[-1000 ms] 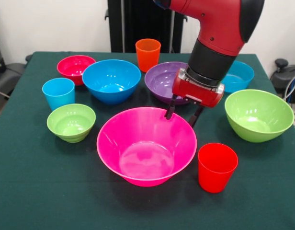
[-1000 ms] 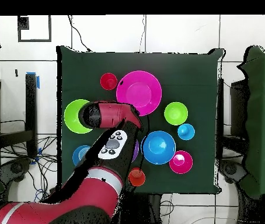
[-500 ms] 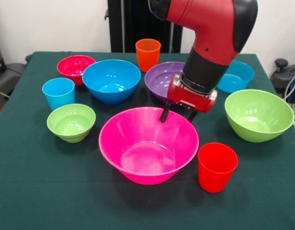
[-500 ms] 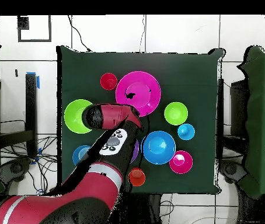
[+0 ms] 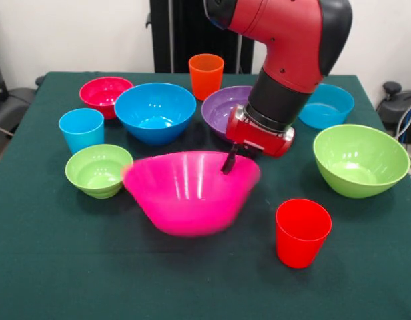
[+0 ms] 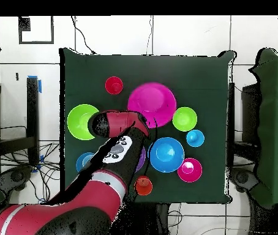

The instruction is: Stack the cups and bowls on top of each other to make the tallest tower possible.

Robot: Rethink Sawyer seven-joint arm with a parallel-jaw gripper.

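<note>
red plastic tumbler [image 5: 302, 231]: standing upright at the near edge, well apart from the other cups, untouched.

hot pink plastic bowl [image 5: 190, 191]: tipping and sliding toward the small green bowl, near rim lifted, blurred by motion; a second ago sitting flat and centred, now shifted sideways in both views [image 6: 152, 104].

gripper [image 5: 233, 160]: gripping the pink bowl's far rim, one finger [image 5: 227, 162] showing inside the wall, the other hidden behind it; jaws looking clamped on that rim, having drawn in from their earlier spread.

small lime green plastic bowl [image 5: 99, 169]: sitting just beside the pink bowl's leading edge, close to being bumped.

large lime green plastic bowl [image 5: 359, 159]: resting alone off to the side.

light blue plastic tumbler [image 5: 81, 129]: standing upright, unmoved.

big blue plastic bowl [image 5: 155, 111]: sitting behind the pink one.

purple plastic bowl [image 5: 227, 110]: partly hidden behind the wrist.

crimson small bowl [image 5: 105, 94], orange plastic tumbler [image 5: 205, 75], second blue bowl [image 5: 329, 105]: lining the far side.

tower: not yet begun, nothing nested anywhere.

meaning: likely taking the widest bowl first as the base.
</note>
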